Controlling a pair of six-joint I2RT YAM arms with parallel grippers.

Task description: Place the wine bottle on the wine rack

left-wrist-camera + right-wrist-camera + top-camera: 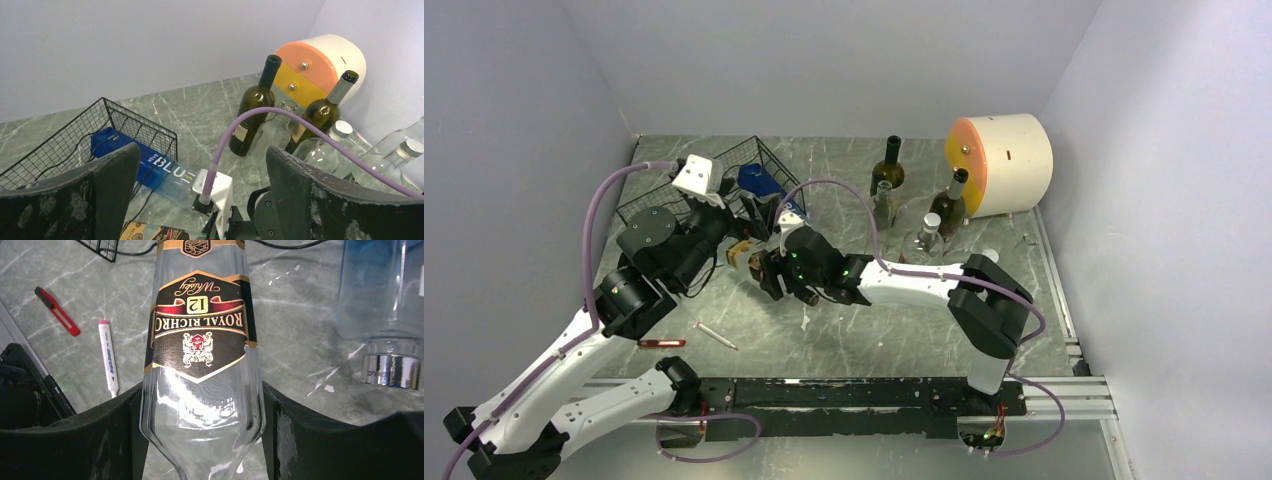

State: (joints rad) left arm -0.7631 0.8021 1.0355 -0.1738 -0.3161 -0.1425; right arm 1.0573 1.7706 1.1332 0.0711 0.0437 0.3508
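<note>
Grey marbled bench (854, 340). Black wire wine rack (759, 155) is set at back left. 2 dark bottles (887, 165) (950, 203) and clear bottles (927, 238) are stood mid-back, a cream-and-orange drum (1009, 150) at back right. A white marker (716, 336) and red cutter (662, 343) are laid near left.

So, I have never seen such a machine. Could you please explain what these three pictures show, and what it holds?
These are two robot arms on a table. One picture looks down from above; the other two come from cameras on the wrists. The right hand is closed on a clear whisky bottle. The left hand is open and empty, near a black wire rack. On the table are dark wine bottles, clear bottles and a cream drum; a marker and a red tool lie there.
</note>
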